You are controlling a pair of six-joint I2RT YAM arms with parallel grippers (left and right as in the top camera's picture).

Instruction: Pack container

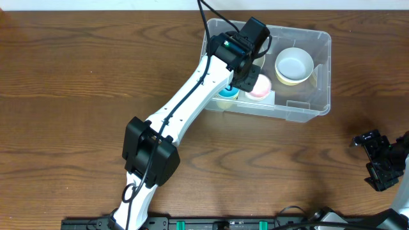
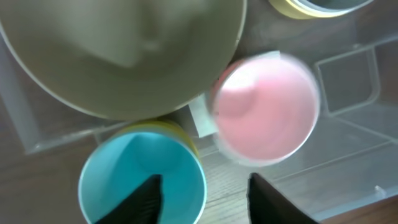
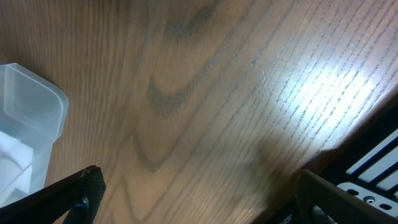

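Note:
The clear container (image 1: 319,76) stands at the back of the table, right of centre. Inside it are a white bowl nested in a yellow one (image 1: 294,66), a pink cup (image 1: 259,89) and a blue cup (image 1: 225,94) nested in a yellow one. My left gripper (image 1: 246,80) hangs over the container's left half. In the left wrist view its fingers (image 2: 149,196) stand apart, straddling the rim of the blue cup (image 2: 124,180) without pinching it. A grey-green bowl (image 2: 124,50) and the pink cup (image 2: 267,109) lie beyond. My right gripper (image 1: 377,163) is open over bare table.
The wooden table (image 1: 77,96) stretches wide to the left of the container. In the right wrist view a corner of the container (image 3: 37,106) shows at the left and a black slotted fixture at the lower right. A white label (image 2: 200,118) lies between the cups.

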